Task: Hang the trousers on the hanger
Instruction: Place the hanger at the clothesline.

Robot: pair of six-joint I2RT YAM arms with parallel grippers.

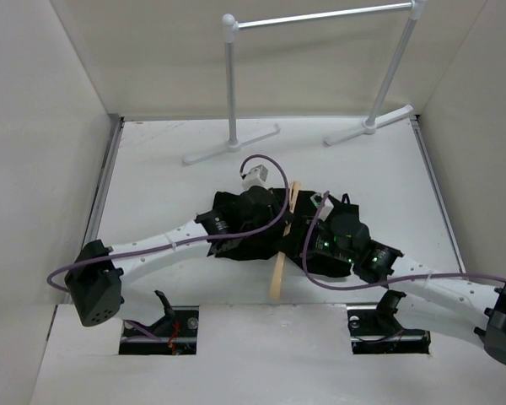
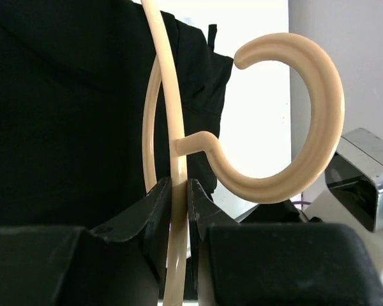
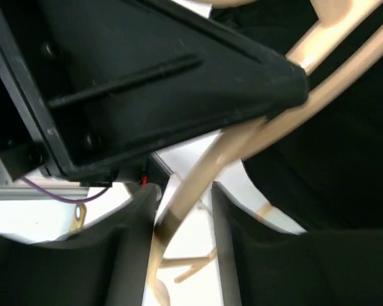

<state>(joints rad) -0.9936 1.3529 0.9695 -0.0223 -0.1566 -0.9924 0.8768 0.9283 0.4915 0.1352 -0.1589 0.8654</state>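
Observation:
The black trousers [image 1: 251, 249] lie bunched at the table's middle, under both wrists. The tan wooden hanger [image 1: 277, 274] lies across them, its lower end sticking out toward the near edge. My left gripper [image 1: 280, 215] is shut on the hanger's thin curved bar [image 2: 176, 159], close below the hook [image 2: 313, 127], with the trousers [image 2: 64, 108] behind. My right gripper [image 1: 308, 221] is open. Its fingers [image 3: 131, 242] stand on either side of the hanger's bar [image 3: 198, 185] with a gap. Black cloth [image 3: 345, 159] lies to the right of them.
A white-and-grey rail stand [image 1: 320, 17] stands at the back, its two feet [image 1: 232, 145] on the table. Side walls close in the table left and right. The left arm's black wrist [image 3: 147, 83] fills the top of the right wrist view.

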